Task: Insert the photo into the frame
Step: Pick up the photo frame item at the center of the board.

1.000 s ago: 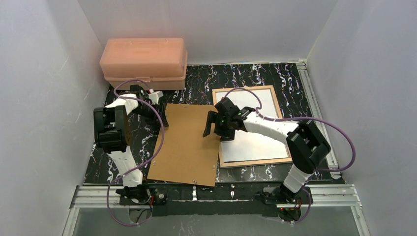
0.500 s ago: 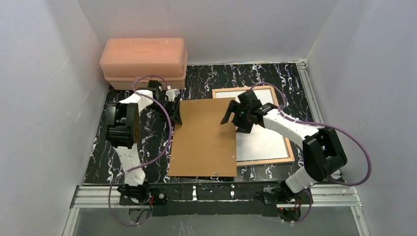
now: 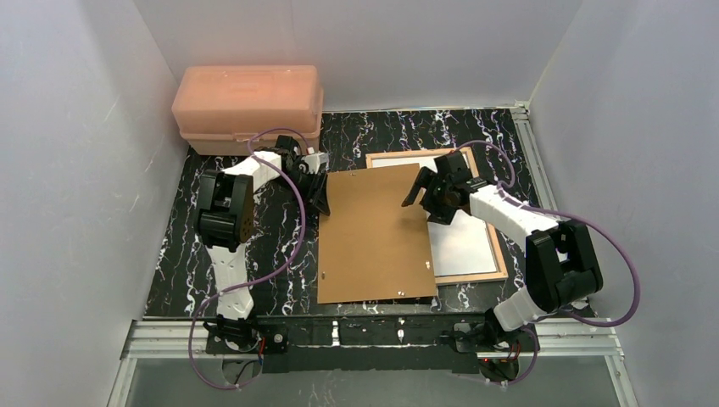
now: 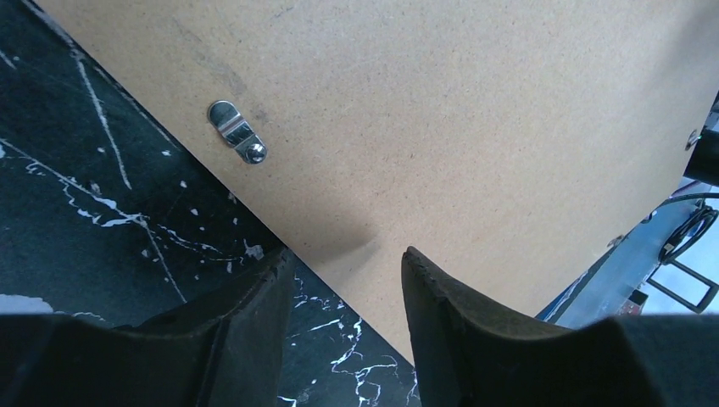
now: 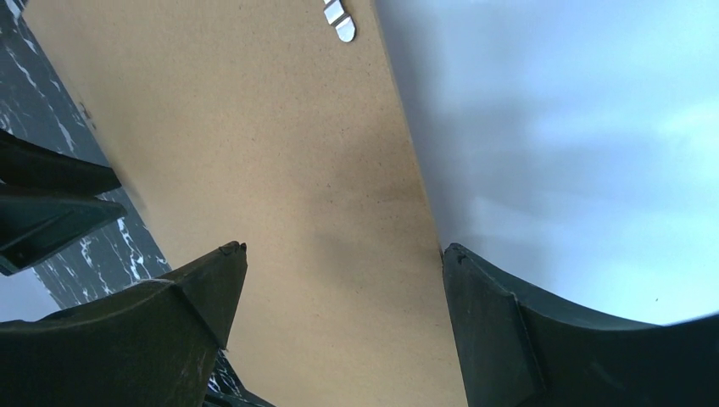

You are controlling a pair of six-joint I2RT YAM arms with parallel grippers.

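– Black marbled surface (image 3: 381,131): left arm (image 3: 225,203) stretched forward, left fingers (image 4: 246,339) partly spread, straddling the board (image 3: 373,237) edge.
– Right arm (image 3: 509,216) reaches across, right fingers (image 5: 169,331) spread wide, empty; board overlaps the frame (image 3: 471,278), right side.

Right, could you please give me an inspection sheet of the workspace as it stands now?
Surface: black marbled table; no damage seen.
Job's things: frame lies flat, tan side up; the white sheet inside it is apparently the photo, plain side up.
Clutter: brown backing board lies flat, overlapping the frame's left part; pink box in the far left corner.
Grippers: left gripper open at the board's left edge; right gripper open, straddling the board's right edge over the frame.
Cables: purple cables loop off both arms; no snag seen.
Surroundings: white walls; metal rails along the near edge.
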